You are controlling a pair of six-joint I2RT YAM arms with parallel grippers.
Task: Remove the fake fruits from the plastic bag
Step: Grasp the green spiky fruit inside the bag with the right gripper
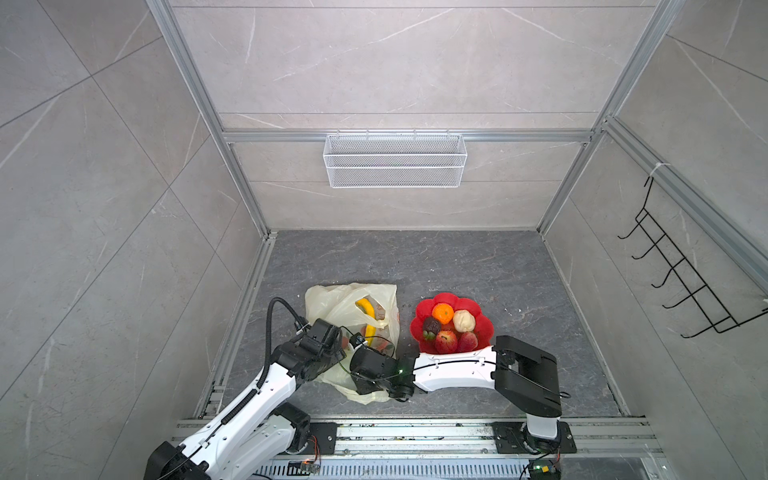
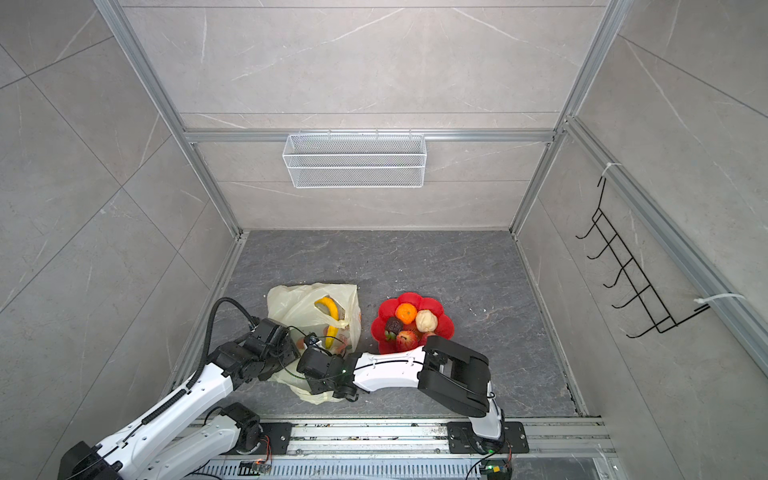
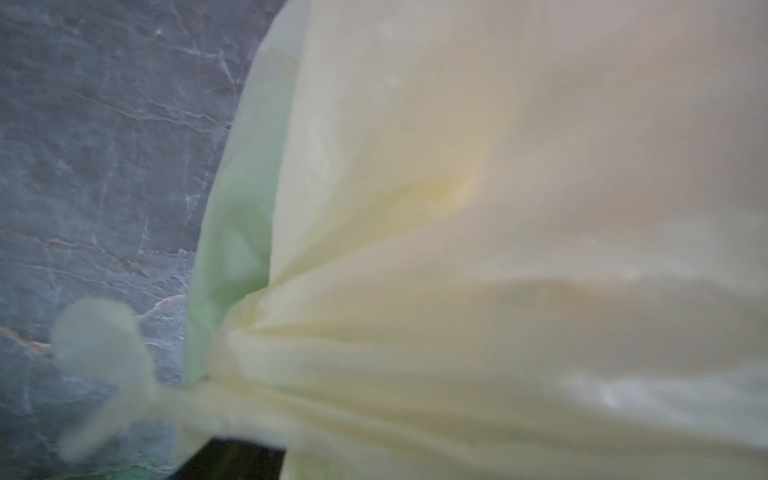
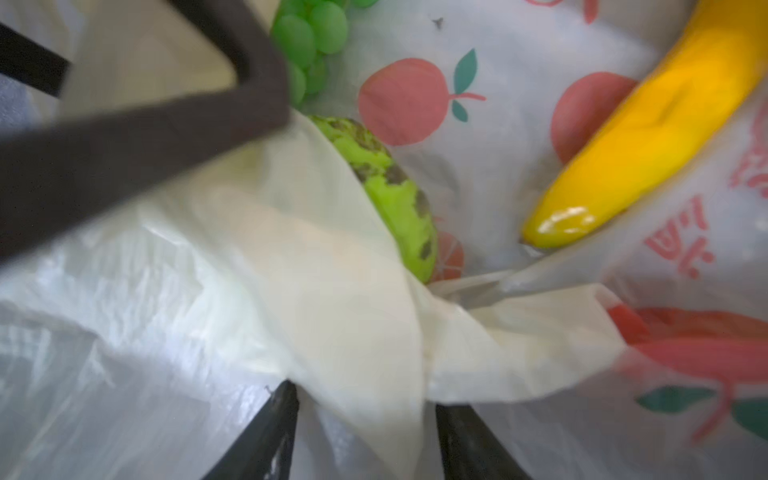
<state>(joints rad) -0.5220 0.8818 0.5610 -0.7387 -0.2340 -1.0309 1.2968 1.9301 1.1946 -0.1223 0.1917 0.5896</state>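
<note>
While the left arm is stretching in low, the left tool (image 1: pixel 340 334) is nosing the plastic bag (image 1: pixel 332 303); its jaws are partly open, though I cannot tell whether they are moving. Banana (image 1: pixel 368 309), green grape bunch (image 4: pixel 311 37) and green round fruit (image 4: pixel 390 187) are lying inside. The right arm is folding across, right tool (image 4: pixel 365 399) spread over the mouth; next it's needing a clean drop onto that green round fruit. Five fake fruits (image 1: pixel 446 340) are sitting on the red plate (image 1: pixel 485 328).

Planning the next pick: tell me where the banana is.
In both top views, the banana lies inside the bag, left of the red plate.
</note>
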